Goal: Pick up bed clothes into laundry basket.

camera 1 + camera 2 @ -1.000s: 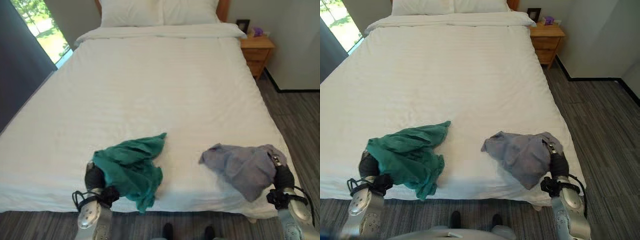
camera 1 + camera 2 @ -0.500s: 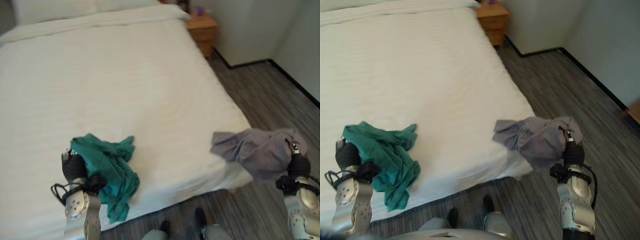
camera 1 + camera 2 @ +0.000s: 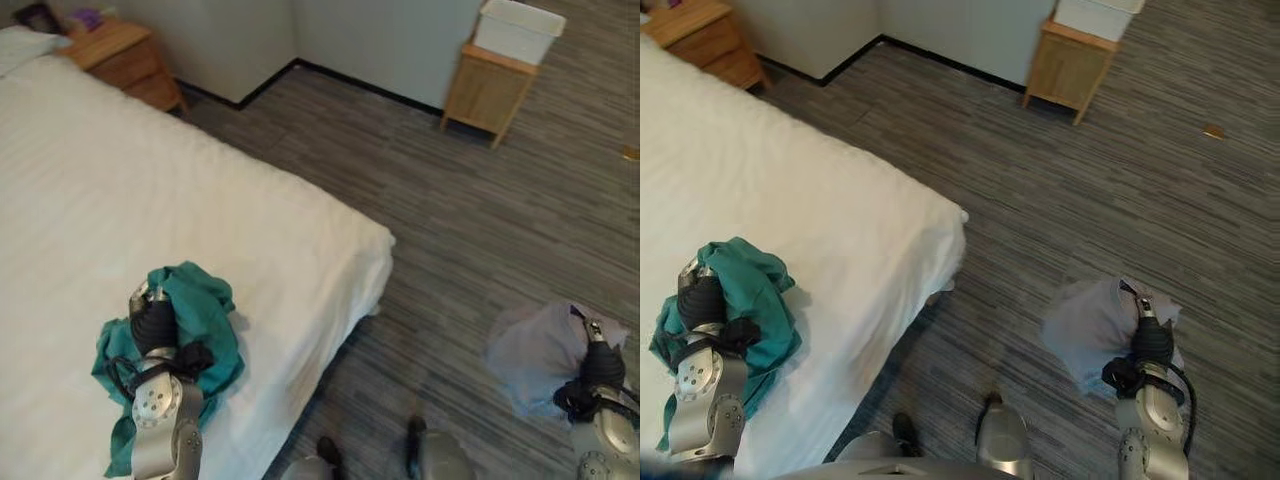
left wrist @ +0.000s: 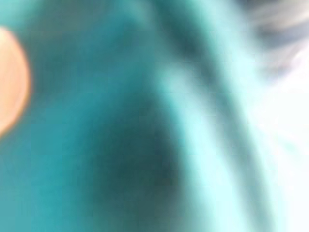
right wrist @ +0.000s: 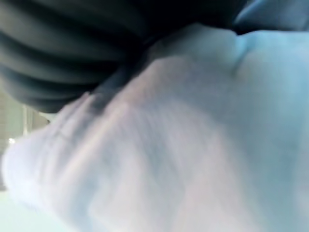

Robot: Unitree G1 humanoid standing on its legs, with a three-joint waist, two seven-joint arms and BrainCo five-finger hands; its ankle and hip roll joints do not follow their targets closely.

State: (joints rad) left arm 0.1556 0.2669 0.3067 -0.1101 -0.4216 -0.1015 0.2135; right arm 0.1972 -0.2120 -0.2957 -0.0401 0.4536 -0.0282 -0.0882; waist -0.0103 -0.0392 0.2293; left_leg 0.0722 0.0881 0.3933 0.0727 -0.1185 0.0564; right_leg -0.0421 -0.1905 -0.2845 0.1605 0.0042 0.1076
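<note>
Two garments (image 3: 190, 320), seemingly draped over hands (image 3: 150, 315).

Green cloth (image 3: 200, 320) seemingly on bed (image 3: 150, 200)

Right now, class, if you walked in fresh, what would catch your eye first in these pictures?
A bright green garment bunched around the robot's left hand at the near edge of the white bed. Opposite, a pale grey garment hangs at the right hand above the striped grey floor. Far off, a white bin sits on a small wooden stand by the wall.
</note>
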